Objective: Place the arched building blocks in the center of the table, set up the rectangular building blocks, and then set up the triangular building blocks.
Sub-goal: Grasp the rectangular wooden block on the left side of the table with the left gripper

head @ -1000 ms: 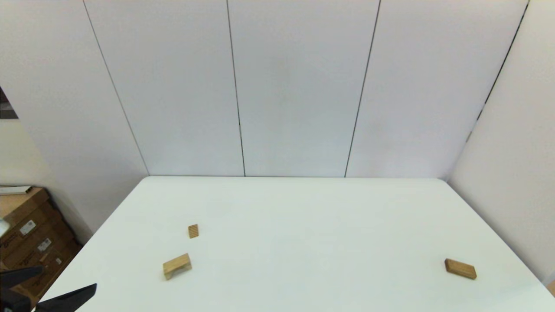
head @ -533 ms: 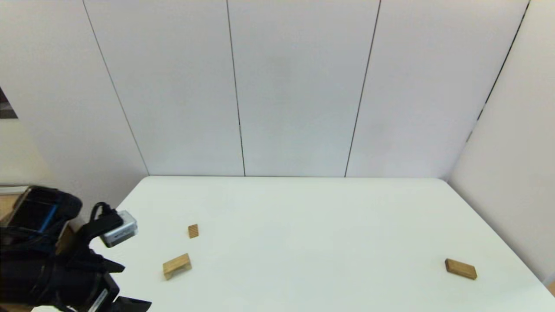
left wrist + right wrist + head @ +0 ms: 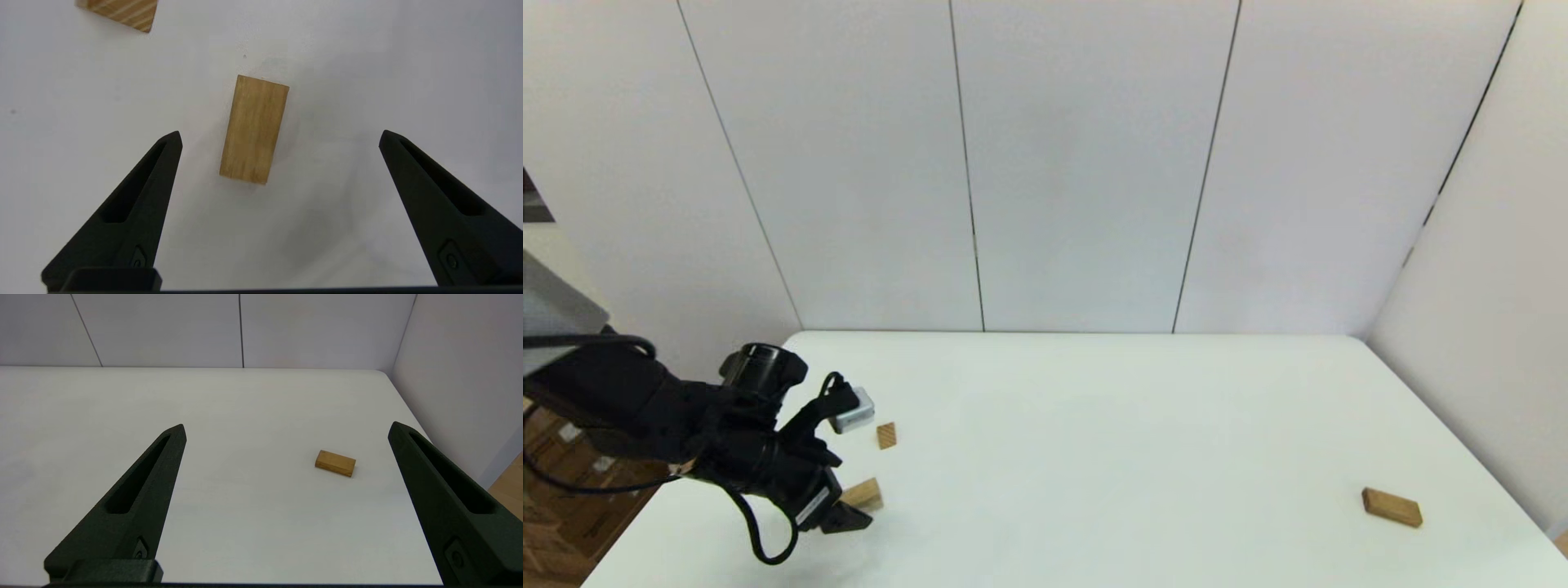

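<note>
Since the earlier frame, left gripper (image 3: 279, 136) has advanced over the arched block (image 3: 254, 129) at the counter's (image 3: 1094, 425) left; jaws released, straddling it without contact. Right gripper (image 3: 286, 428) jaws released.

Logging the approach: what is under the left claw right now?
The arched block lies on the white table below the open left claw, between its fingers and untouched. Only its flat top shows in the wrist view; the arch cut-out is hidden. In the head view the arm partly covers it.
</note>
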`<state>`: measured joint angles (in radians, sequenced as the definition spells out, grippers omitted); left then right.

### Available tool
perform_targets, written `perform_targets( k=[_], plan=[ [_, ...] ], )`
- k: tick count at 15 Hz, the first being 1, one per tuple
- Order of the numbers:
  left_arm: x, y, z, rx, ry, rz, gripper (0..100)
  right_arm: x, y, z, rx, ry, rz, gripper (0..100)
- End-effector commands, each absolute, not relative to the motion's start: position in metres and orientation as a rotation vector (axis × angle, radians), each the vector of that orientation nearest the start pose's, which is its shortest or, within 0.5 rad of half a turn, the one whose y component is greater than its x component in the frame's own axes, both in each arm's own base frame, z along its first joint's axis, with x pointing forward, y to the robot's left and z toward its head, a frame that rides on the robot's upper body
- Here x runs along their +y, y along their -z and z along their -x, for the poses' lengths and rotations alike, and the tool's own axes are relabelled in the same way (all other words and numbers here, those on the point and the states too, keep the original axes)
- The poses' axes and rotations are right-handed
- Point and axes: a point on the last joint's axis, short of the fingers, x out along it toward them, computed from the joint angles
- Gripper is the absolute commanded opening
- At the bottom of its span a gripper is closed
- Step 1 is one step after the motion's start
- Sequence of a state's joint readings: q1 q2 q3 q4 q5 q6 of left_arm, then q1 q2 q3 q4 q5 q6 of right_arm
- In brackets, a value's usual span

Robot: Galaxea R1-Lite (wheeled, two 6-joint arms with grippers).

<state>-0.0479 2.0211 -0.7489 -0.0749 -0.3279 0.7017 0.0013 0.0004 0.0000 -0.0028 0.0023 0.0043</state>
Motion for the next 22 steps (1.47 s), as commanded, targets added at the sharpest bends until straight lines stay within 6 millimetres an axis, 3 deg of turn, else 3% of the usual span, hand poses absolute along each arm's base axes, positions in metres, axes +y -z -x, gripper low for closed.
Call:
perform_targets(
  k=[1,4,15,22],
  plan=[
    [-0.016,-0.021,-0.313,1.107,0.753,-0.428,100,0.000,-0.075,0.023,-0.003,-0.005,-0.005,100],
    [-0.011,-0.025,-0.315,1.158,0.773,-0.442,100,0.000,-0.075,0.023,-0.003,-0.005,-0.005,100],
    [-0.012,-0.007,-0.322,1.203,0.779,-0.494,100,0.000,-0.075,0.023,-0.003,-0.005,-0.005,100],
    [-0.018,-0.014,-0.333,1.161,0.784,-0.519,100,0.000,-0.075,0.023,-0.003,-0.005,-0.005,100]
  ],
)
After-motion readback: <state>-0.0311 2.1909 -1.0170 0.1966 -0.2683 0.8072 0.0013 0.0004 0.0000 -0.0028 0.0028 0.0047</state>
